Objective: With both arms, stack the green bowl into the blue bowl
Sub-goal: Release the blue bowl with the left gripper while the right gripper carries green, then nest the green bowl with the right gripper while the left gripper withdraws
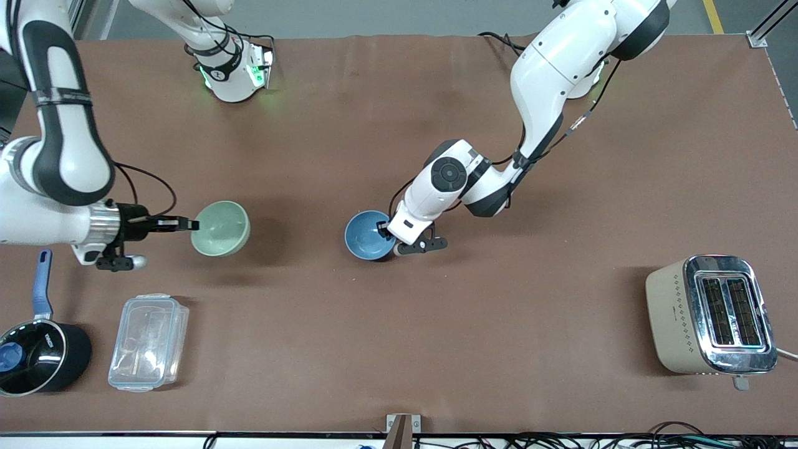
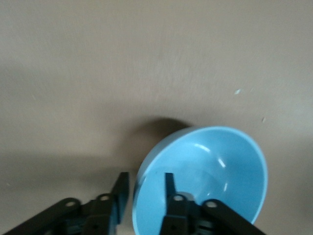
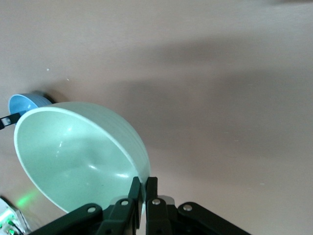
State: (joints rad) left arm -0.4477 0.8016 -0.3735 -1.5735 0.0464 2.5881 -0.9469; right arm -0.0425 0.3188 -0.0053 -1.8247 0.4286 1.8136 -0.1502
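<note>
Green bowl is tilted and off the table, rim pinched by the right gripper, over the right arm's end. Blue bowl sits mid-table; left gripper straddles its rim, one finger inside, one outside, spread with a gap, not clamping.

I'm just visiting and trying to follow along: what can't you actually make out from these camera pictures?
- Front view: the left gripper at the blue bowl is covered by its own wrist.
- Left wrist view: the blue bowl's lower rim is cut off by the frame edge.
- Right wrist view: the blue bowl is mostly hidden by the green bowl.
- Front view: the saucepan is cut by the frame edge; its contents are unclear.
</note>
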